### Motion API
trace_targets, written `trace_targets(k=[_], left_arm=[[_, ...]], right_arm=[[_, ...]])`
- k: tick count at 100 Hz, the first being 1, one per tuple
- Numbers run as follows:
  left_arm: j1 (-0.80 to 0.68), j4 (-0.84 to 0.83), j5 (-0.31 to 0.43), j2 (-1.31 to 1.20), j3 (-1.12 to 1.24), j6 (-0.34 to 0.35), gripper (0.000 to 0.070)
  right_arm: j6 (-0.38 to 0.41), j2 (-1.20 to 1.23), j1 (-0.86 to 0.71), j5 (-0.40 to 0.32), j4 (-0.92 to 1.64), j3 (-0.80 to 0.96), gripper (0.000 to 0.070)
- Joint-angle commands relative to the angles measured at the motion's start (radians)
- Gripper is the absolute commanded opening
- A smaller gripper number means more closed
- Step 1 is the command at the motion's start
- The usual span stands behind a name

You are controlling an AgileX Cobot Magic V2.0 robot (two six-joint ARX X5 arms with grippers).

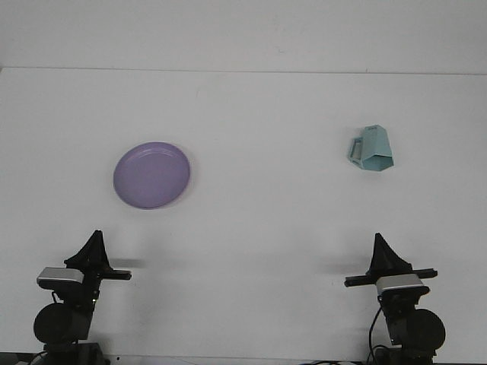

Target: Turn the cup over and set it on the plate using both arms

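Table [251, 228] surface is plain white, matte and evenly lit, filling nearly the whole front view. A faint horizontal line near the top marks where the surface meets a pale wall [243, 34] of much the same tone. No marks or clutter are legible on the surface; soft shadows fall beside each arm.

Plate [151, 175]: purple, round, shallow, lying flat on the left half of the table. It carries nothing.

Cup [372, 149]: pale teal, faceted, lying on its side with its wider, open end facing the front and its handle pointing left. It sits on the right half, well apart from the plate and farther back than either arm.

Left hand [93, 247]: at the lower left edge, near the front of the table, below the plate and clear of it. It holds nothing. Whether its fingers are parted cannot be told from this angle, as only a dark pointed outline shows.

Right hand [383, 249]: at the lower right edge, in front of the cup and well apart from it. It holds nothing. Its opening likewise cannot be told.
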State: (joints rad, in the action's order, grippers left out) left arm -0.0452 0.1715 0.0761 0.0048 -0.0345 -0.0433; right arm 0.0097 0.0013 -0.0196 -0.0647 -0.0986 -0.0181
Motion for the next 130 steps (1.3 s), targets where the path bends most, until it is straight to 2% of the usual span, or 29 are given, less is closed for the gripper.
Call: trace_targets(k=[1,10,21,34,51,56,65,68,89,111,130], left_arm=[[0.000,0.010,-0.002,-0.002,0.020,-0.011,0.0014],[0.000,0.010,-0.002,-0.002,0.020,-0.011,0.0014],[0.000,0.010,-0.002,-0.002,0.020,-0.011,0.0014],[0.000,0.010,-0.002,-0.002,0.020,-0.011,0.0014],[0.000,0.010,-0.002,-0.002,0.020,-0.023,0.0014],[0.000,0.010,-0.002,-0.002,0.020,-0.023,0.0014],[0.000,0.010,-0.002,-0.002,0.020,-0.023,0.0014],[0.000,0.010,-0.002,-0.002,0.020,-0.023,0.0014],[0.000,0.010,-0.002,-0.002,0.020,-0.023,0.0014],[0.000,0.010,-0.002,-0.002,0.020,-0.023,0.0014],[0.000,0.010,-0.002,-0.002,0.020,-0.022,0.0014]], right_arm=[[0.085,0.001,0.000,0.075,0.006,-0.038,0.0000],[0.099,0.031,0.000,0.177,0.080,-0.125,0.0000],[0.077,0.129,0.000,0.204,0.129,-0.246,0.0000],[-0.037,0.320,0.006,0.231,0.154,-0.390,0.0000],[-0.206,0.575,0.037,0.230,0.129,-0.506,0.0016],[-0.246,0.653,0.051,0.220,0.065,-0.510,0.0133],[-0.279,0.771,0.071,0.206,-0.029,-0.510,0.0453],[-0.283,0.812,0.079,0.196,-0.059,-0.510,0.0500],[-0.385,1.102,0.159,0.062,-0.315,-0.510,0.0502],[-0.438,1.385,0.231,0.002,-0.601,-0.511,0.0501],[-0.438,1.584,0.261,-0.053,-0.744,-0.557,0.0501]])
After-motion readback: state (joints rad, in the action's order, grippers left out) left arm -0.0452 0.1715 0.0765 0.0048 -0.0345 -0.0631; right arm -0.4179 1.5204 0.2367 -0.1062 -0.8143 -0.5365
